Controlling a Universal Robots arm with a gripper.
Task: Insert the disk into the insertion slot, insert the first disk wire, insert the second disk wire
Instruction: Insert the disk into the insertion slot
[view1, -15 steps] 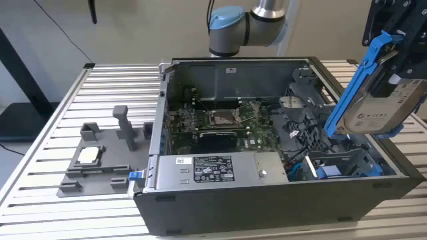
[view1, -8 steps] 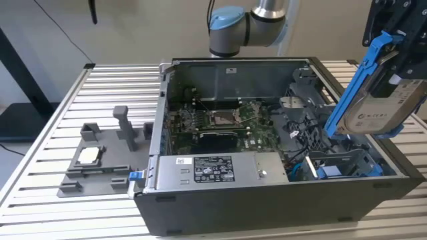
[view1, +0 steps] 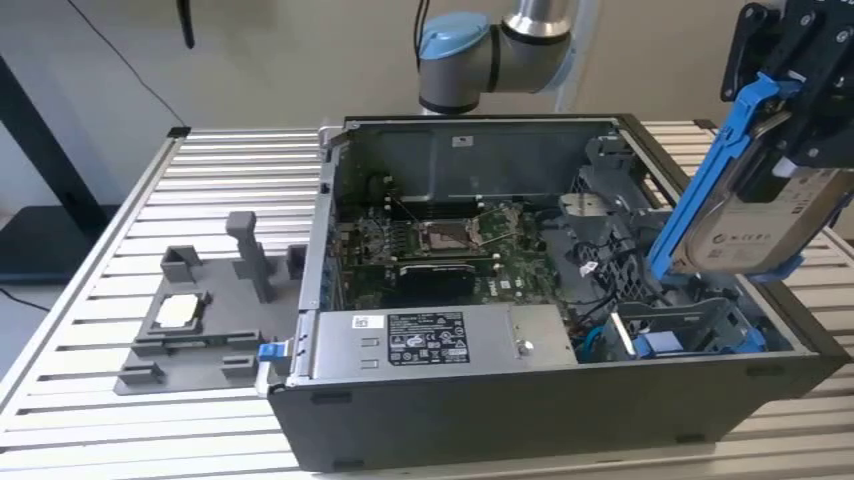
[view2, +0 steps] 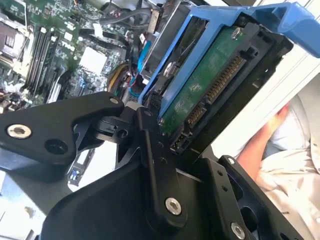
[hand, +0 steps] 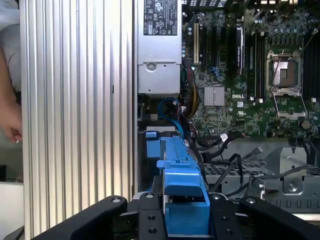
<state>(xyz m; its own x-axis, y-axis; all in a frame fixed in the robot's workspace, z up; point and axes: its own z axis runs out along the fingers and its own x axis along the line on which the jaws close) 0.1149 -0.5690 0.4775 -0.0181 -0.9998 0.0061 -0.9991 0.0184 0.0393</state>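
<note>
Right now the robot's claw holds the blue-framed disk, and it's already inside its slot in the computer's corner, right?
No. The gripper holds the disk, but the disk hangs in the air above the insertion slot, not inside it. The exterior view shows that.

My gripper (view1: 795, 150) holds the disk (view1: 754, 225) in free air above the case corner. Below it the insertion slot (view1: 687, 322) is open on top. Black cables (view1: 603, 280) and the power supply box (view1: 441, 340) crowd its inner side; the case wall (view1: 798, 345) closes its outer side.
</note>
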